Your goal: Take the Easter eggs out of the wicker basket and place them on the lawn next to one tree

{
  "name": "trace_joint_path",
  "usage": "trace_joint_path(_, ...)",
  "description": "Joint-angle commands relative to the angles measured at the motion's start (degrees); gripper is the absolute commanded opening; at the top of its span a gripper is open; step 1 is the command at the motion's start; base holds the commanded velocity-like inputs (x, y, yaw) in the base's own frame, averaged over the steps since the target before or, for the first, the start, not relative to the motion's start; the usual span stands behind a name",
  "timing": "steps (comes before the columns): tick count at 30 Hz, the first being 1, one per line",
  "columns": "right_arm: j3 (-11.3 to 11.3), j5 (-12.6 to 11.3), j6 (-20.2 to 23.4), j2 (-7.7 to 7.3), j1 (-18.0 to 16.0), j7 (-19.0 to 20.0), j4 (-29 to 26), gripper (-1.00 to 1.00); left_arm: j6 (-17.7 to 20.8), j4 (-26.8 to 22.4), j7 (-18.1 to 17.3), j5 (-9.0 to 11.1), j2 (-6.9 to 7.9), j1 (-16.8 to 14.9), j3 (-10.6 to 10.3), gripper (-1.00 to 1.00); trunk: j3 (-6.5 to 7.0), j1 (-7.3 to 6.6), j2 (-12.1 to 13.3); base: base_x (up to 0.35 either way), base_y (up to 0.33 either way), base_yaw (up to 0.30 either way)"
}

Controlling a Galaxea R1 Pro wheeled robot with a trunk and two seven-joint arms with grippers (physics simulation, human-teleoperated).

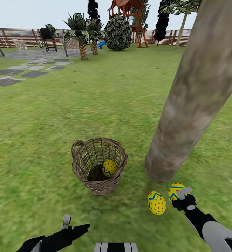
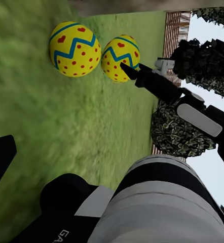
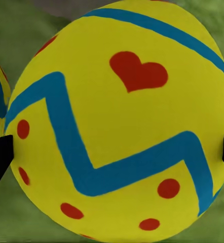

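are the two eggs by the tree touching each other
Apart. The left wrist view shows a strip of grass between the left egg and the right egg; the head view shows a gap too.

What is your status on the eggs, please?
Right gripper jaws around second egg by tree. Left gripper idle. One egg remains in basket.

One egg point(image 1: 109, 168) in basket point(image 1: 99, 164), two point(image 1: 157, 203) beside tree point(image 1: 196, 91)

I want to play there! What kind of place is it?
It looks like a garden or back yard: a wide lawn, a wooden fence along the back, and a play tower among the trees.
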Motion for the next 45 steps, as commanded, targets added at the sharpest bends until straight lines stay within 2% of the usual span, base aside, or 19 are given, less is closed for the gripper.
trace_joint_path(1,-0.4,0.5,-0.1,0.02,0.0,0.4,0.1,-1.0,0.6,0.0,-0.1,0.5,0.06,0.0,-0.4,1.0,-0.04,-0.01,0.0,0.0,0.0,0.0)
trace_joint_path(5,-0.5,0.5,3.3,-0.06,0.0,0.8,0.0,-1.0,0.6,0.0,-0.1,0.5,0.06,0.0,-0.4,1.0,-0.48,0.04,0.0,0.0,0.0,0.0)
trace_joint_path(11,-0.5,0.4,2.9,-0.04,0.0,0.8,0.0,-1.0,0.6,0.0,-0.1,0.5,0.06,0.0,-0.4,1.0,-1.37,0.14,-0.1,0.0,0.0,0.0)
trace_joint_path(23,-0.5,0.4,2.8,0.03,0.0,0.8,-0.2,-1.0,0.6,0.1,0.0,0.5,0.06,0.0,-0.4,1.0,-1.37,0.14,-0.1,0.0,0.0,0.0)
trace_joint_path(27,-0.5,0.2,4.2,0.87,0.0,0.8,0.6,-1.0,0.6,0.1,0.0,0.5,0.04,0.0,-0.4,1.0,-1.37,0.14,-0.1,0.0,0.0,0.0)
trace_joint_path(36,-0.6,0.2,4.3,0.55,-0.7,0.5,-0.2,-1.0,0.6,0.6,0.4,0.4,-0.11,0.0,-0.4,1.0,-1.59,0.17,-0.1,0.0,0.0,0.0)
trace_joint_path(41,-0.7,0.2,4.2,0.55,-0.8,0.5,-0.2,-1.0,0.6,0.6,0.5,0.4,-0.18,0.0,-0.4,1.0,-2.48,0.27,-0.2,0.0,0.0,0.0)
trace_joint_path(45,-0.7,0.2,4.1,0.62,-0.8,0.5,-0.2,-1.0,0.6,0.6,0.5,0.4,-0.2,0.0,-0.4,1.0,-2.48,0.27,-0.2,0.0,0.0,0.0)
